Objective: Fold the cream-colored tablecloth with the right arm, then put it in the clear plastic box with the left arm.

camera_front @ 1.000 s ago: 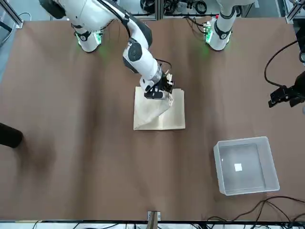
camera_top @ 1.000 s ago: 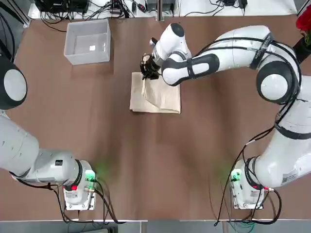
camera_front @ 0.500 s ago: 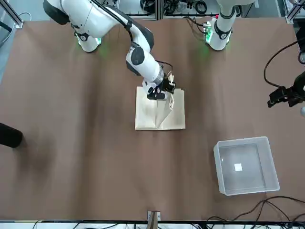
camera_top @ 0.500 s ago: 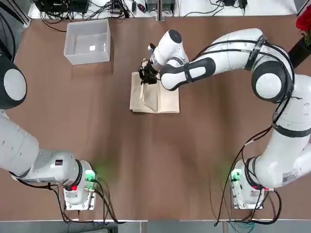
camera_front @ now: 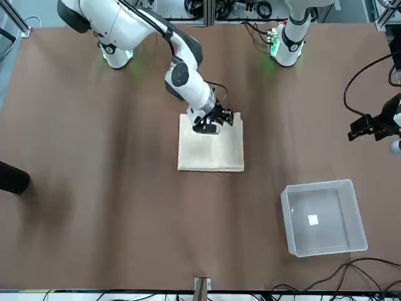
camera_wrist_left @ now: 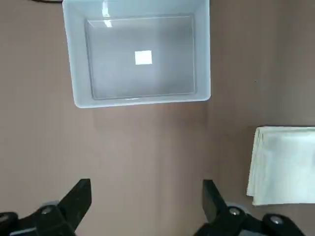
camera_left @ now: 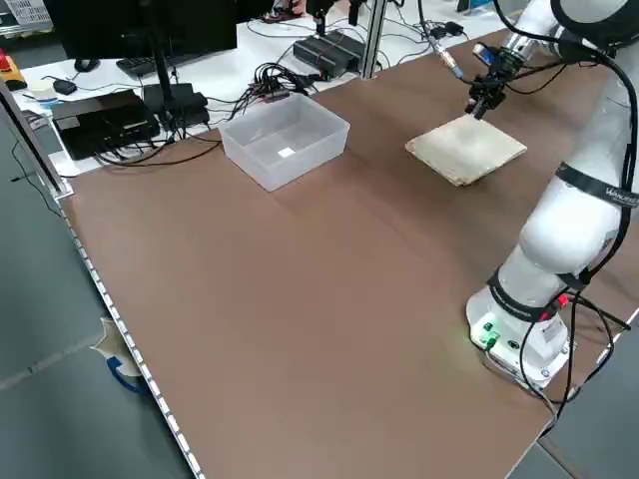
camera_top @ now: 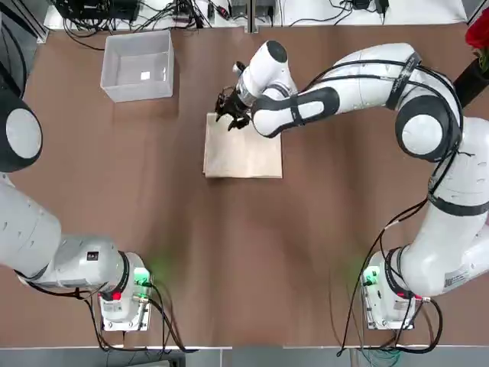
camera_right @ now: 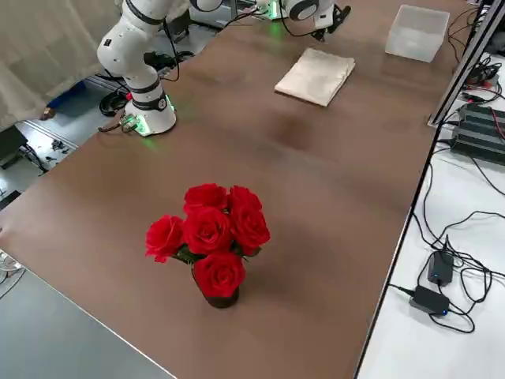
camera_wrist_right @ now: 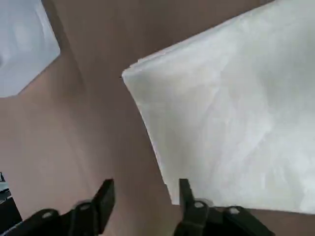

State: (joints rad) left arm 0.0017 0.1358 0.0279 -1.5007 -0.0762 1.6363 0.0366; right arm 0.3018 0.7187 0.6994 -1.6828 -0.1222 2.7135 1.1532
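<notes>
The cream-colored tablecloth (camera_top: pixel 243 155) lies flat on the brown surface (camera_top: pixel 252 252) in a neat folded pad. It is a little way from the clear plastic box (camera_top: pixel 138 65), not touching it. The box has nothing in it but a small white sticker.

The right gripper (camera_top: pixel 230 115) hangs above the cloth. Its jaws are spread and hold nothing; the right wrist view shows the cloth's edge beyond them. The left gripper (camera_wrist_left: pixel 147 209) is up in the air, looking down at the box and the cloth's edge. Its jaws are spread wide too.

What could go wrong? The pad is soft and thin. If the left gripper pinches only the top layer, the fold may fall open when it lifts. The pad also looks about as wide as the box, so it may catch on the rim and hang over the side. The right arm (camera_top: pixel 359 76) reaches over the surface right beside the cloth. If it does not move off, the left arm (camera_top: pixel 30 229) could bump it.

Other things are well away from the cloth: red roses (camera_right: pixel 209 237) in a small pot, and cables (camera_top: pixel 183 11) just past the box. Nothing lies between the cloth and the box.
</notes>
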